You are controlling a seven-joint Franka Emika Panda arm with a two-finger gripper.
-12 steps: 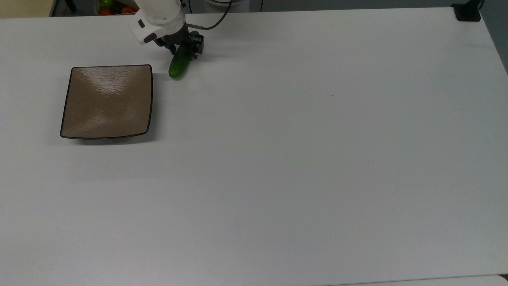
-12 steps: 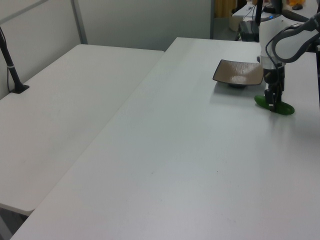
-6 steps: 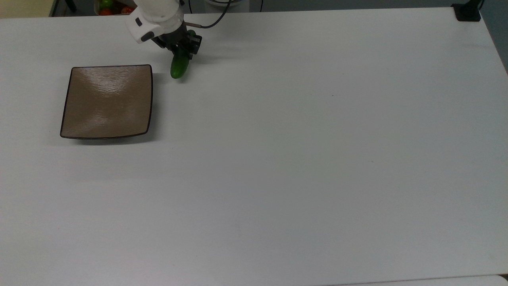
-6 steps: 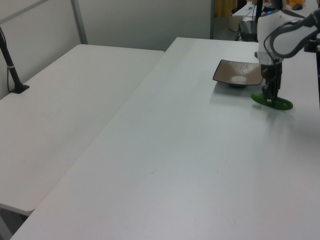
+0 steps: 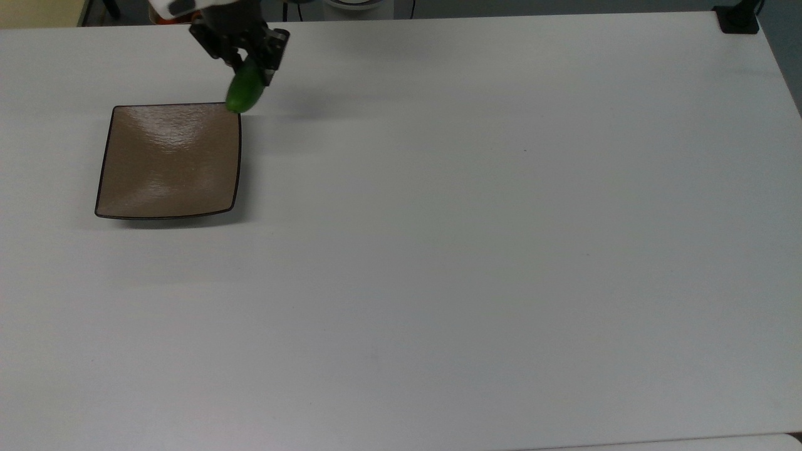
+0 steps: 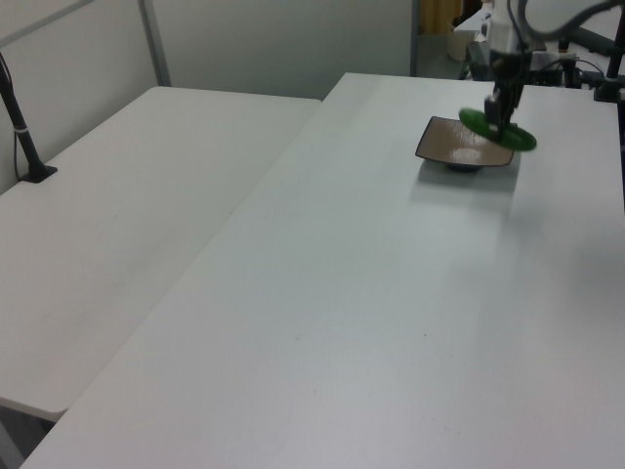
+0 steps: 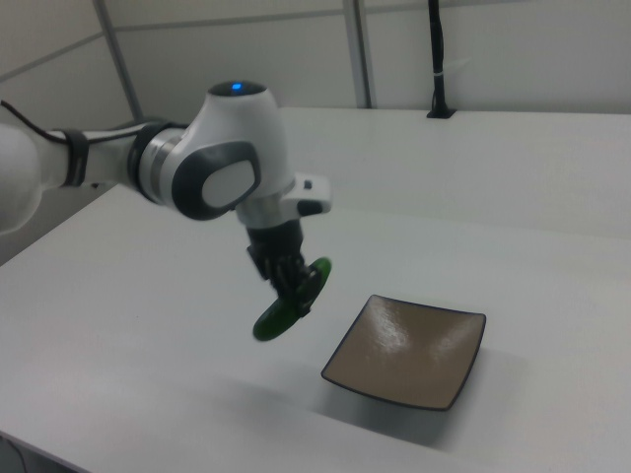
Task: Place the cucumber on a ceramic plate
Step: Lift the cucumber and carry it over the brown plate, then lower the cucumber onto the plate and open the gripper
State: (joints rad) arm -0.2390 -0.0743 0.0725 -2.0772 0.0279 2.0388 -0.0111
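Cucumber [image 7: 292,299] clamped in gripper [image 7: 294,289], airborne, beside ceramic plate [image 7: 406,352]

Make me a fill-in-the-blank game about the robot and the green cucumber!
1. The gripper is holding a green ____.
2. The plate has nothing on it and its shape is ____.
3. The cucumber is not lying on the table; it is up in the ____.
4. The plate's colour is ____.

Missing words: cucumber, square, air, brown
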